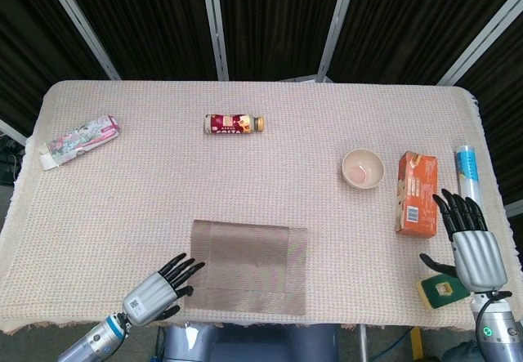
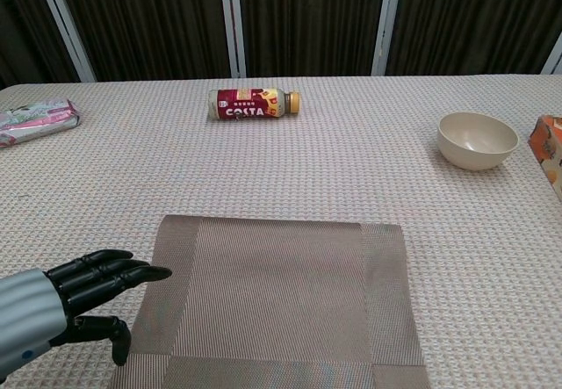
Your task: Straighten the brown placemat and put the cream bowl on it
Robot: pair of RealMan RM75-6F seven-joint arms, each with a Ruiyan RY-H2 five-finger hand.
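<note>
The brown placemat [image 1: 249, 266] [image 2: 277, 297] lies flat near the table's front edge, a little skewed. The cream bowl [image 1: 363, 168] [image 2: 477, 140] stands upright and empty to the right, apart from the mat. My left hand [image 1: 159, 292] [image 2: 70, 297] hovers at the mat's left edge with fingers partly open, holding nothing. My right hand [image 1: 471, 243] is at the far right front, fingers spread and pointing away, empty, well clear of the bowl.
An orange carton [image 1: 416, 192] [image 2: 548, 154] lies just right of the bowl. A blue tube [image 1: 468, 172] and a green sponge [image 1: 443, 290] are near my right hand. A Costa bottle [image 1: 234, 123] [image 2: 253, 104] lies at the back, a pink pouch [image 1: 80, 140] [image 2: 35, 118] at far left.
</note>
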